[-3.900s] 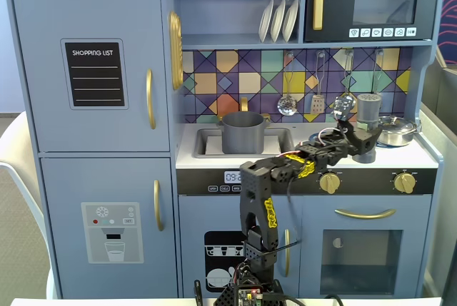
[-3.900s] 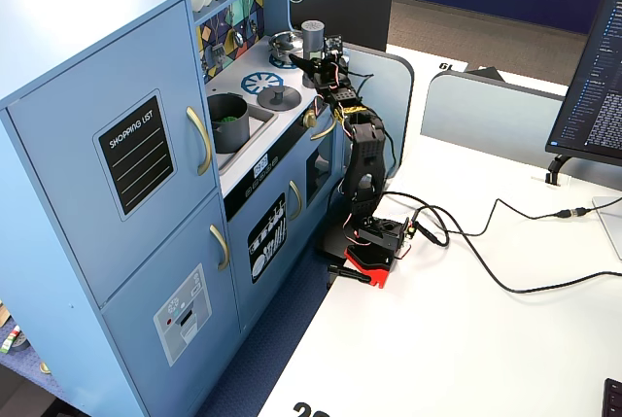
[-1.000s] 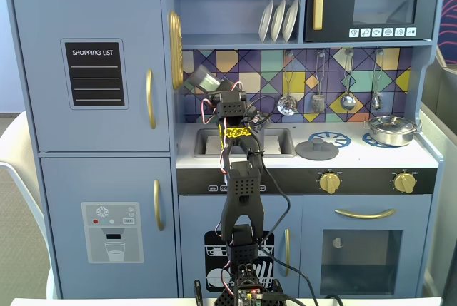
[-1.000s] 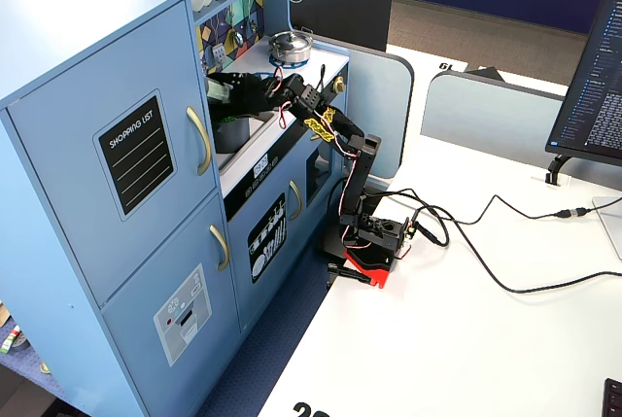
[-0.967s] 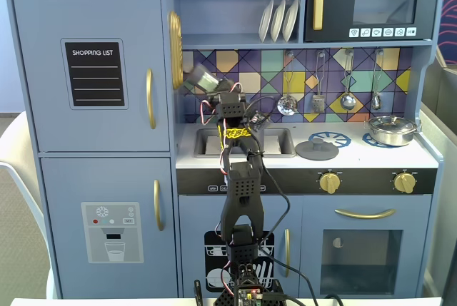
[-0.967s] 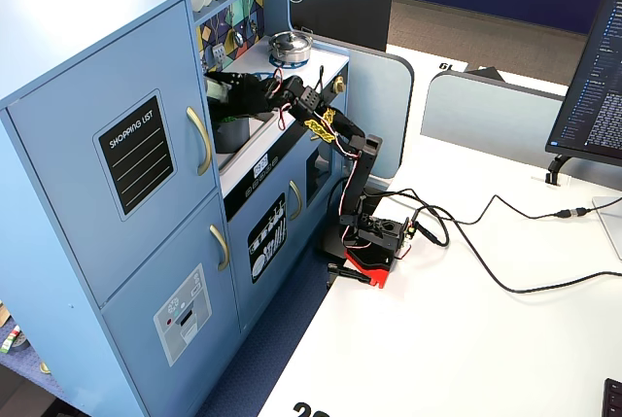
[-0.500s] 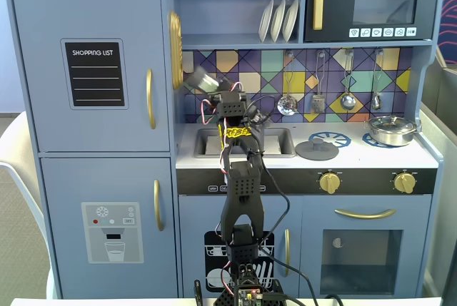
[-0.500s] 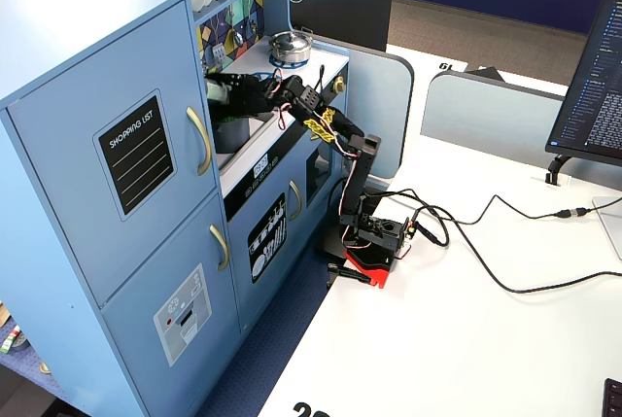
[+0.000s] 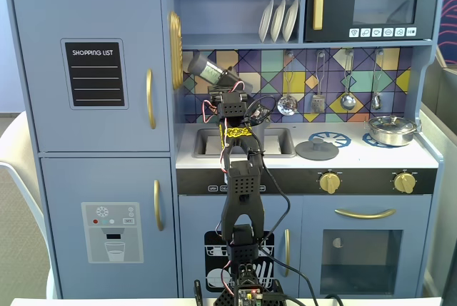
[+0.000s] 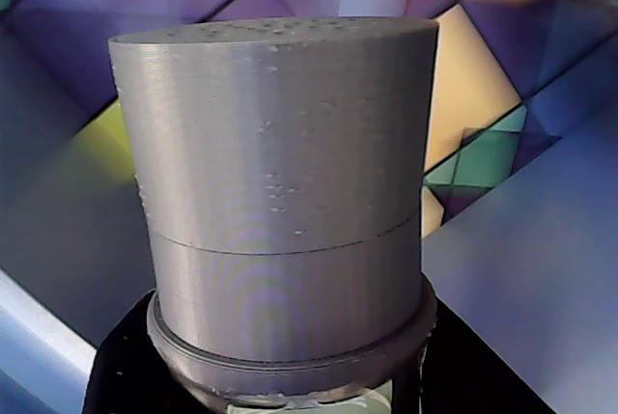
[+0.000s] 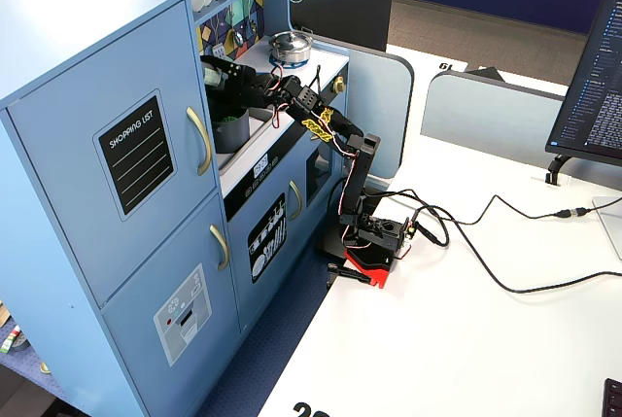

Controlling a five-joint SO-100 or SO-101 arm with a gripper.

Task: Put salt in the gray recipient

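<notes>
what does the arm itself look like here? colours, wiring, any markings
The black plastic five-joint arm has boxy 3D-printed links, one with a perforated face. Yellow bands with dark marks wrap it near the wrist. Thin red, white and black wires loop loosely along the links. Its red-and-black base has black cables trailing across the white desk.

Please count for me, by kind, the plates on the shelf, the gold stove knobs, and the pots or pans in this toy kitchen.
White round plates on the shelf: 3
Gold round stove knobs: 2
Pots and pans: 2 (shiny steel pan, matte gray cylindrical pot in the sink)
Total: 7
</notes>
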